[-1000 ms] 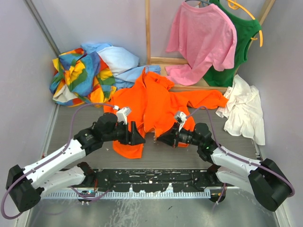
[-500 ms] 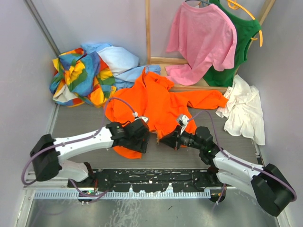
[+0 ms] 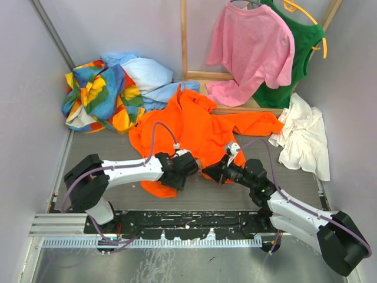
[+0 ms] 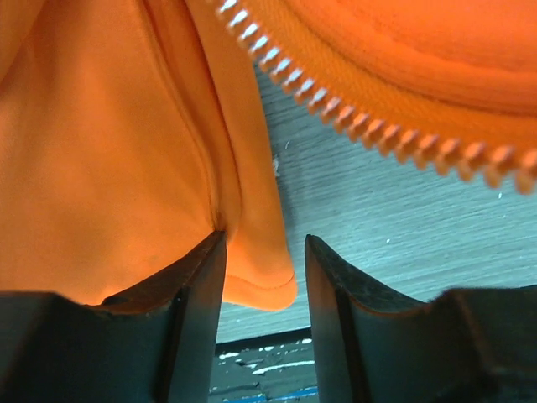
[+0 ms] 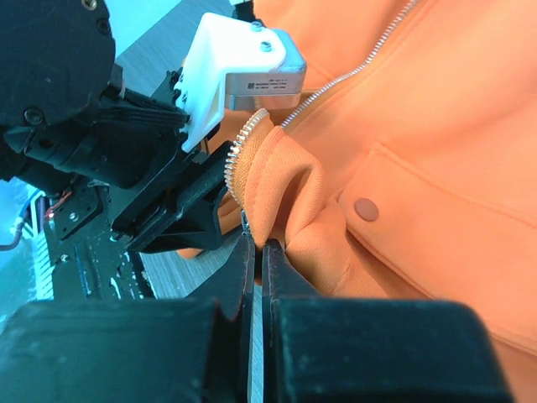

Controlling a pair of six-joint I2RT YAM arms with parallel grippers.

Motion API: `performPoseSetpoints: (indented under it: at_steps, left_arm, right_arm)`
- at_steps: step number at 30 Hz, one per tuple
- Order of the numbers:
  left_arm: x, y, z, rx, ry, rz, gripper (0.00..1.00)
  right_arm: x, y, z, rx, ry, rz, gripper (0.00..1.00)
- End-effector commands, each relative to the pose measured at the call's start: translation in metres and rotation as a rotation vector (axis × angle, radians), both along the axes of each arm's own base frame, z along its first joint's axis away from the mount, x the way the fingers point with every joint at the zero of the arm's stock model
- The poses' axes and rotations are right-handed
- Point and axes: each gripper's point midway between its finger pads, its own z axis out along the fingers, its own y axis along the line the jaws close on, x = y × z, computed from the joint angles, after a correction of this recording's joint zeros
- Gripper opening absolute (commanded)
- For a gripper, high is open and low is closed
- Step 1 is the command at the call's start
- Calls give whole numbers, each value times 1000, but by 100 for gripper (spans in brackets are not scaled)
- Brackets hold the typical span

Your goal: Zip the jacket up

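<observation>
Pinching the jacket at its zipper edge on the table, the right gripper stays-free clamps tight; the left gripper, jaws apart astride the hem corner, may close on bare fabric, missing the teeth.

Grey wood-grain bench: jacket centre; patchwork garment, pale blue cloth back left; white cloth right.

The left gripper's fingers are matt black plastic. Between them, the jacket is soft, matt orange cloth — its zipper teeth pale, shiny metal. Beneath the tool, the table looks grey, smooth and wood-grained — lightly scuffed.
</observation>
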Motion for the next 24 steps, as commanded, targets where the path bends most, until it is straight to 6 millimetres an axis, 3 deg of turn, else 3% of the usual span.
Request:
performPoseSetpoints:
  at_steps: [1, 4, 11, 16, 19, 21, 24]
  left_arm:
    - [10, -14, -8, -57, -48, 26, 41]
    - [11, -14, -12, -54, -50, 24, 32]
    - [21, -13, -3, -92, -64, 12, 0]
    - [31, -33, 38, -386, -62, -2, 0]
    - [32, -35, 56, -558, -43, 39, 2]
    - [28, -38, 60, -671, -7, 70, 4]
    - [22, -30, 44, -681, 24, 114, 7]
  right_arm:
    - [17, -9, 4, -8, -33, -97, 1]
    - [18, -11, 2, -19, -23, -108, 1]
    - [20, -13, 0, -20, -18, -123, 1]
    - [21, -15, 3, -15, -29, -131, 1]
    - [20, -16, 3, -15, -32, -132, 1]
    - [20, -16, 3, -16, -32, -132, 1]
    - [20, -15, 2, -19, -28, -127, 1]
